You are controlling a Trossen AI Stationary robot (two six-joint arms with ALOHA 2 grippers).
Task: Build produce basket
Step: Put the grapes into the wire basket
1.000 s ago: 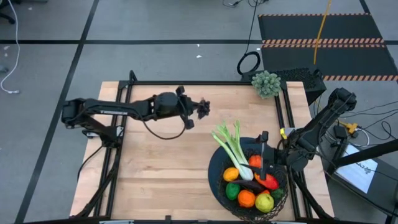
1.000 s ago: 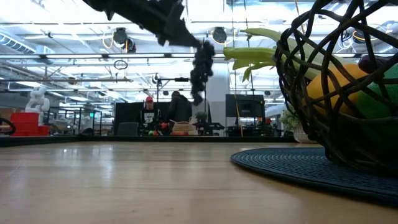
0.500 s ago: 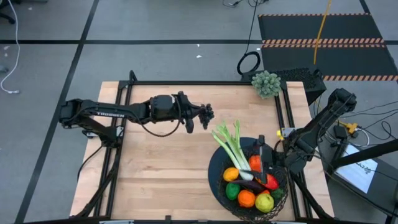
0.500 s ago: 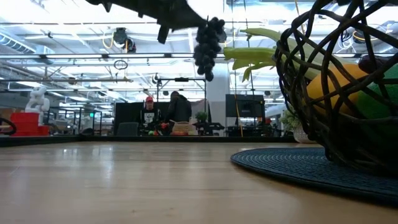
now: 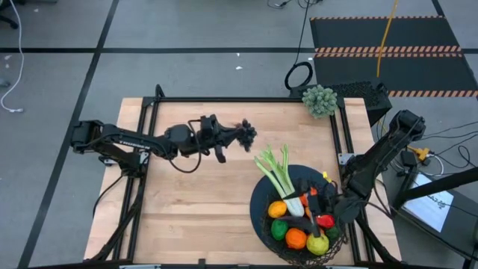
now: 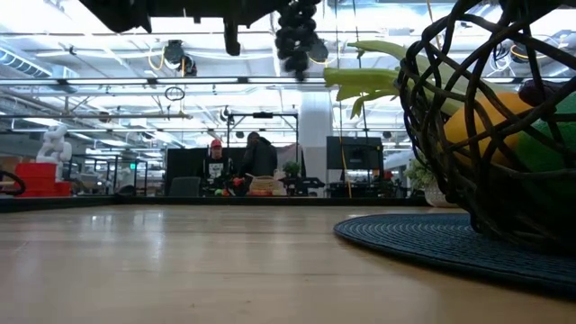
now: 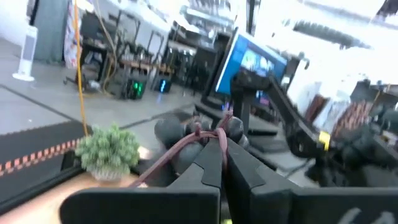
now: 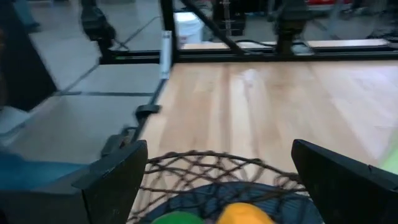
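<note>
Hanging high over the table (image 5: 187, 202), the left gripper (image 5: 233, 137) has its fingers pinched tight on the stem of the dark grapes (image 5: 246, 134), and the bunch dangles in the air near the middle of the wooden top, well clear of the surface. From table height the grapes (image 6: 297, 36) show up at the very top of the picture, with the celery leaves (image 6: 369, 81) poking out beside them. The wrist camera catches the brown stem (image 7: 186, 146) clamped between the two dark fingers (image 7: 214, 162), grapes bunched just beyond them. Over on the right, the basket (image 5: 263, 217) sits on a round dark mat, already loaded: celery (image 5: 280, 175) leaning out over the rim toward the table's middle, an orange (image 5: 296, 237), a lemon (image 5: 317, 243), a lime (image 5: 279, 229) and something red (image 5: 324, 221). The right gripper (image 5: 323, 202) hovers over the basket's right side with its fingers (image 8: 112, 180) spread wide apart, holding nothing. A grey-green bumpy clump (image 5: 320, 99) rests at the far right corner.
</note>
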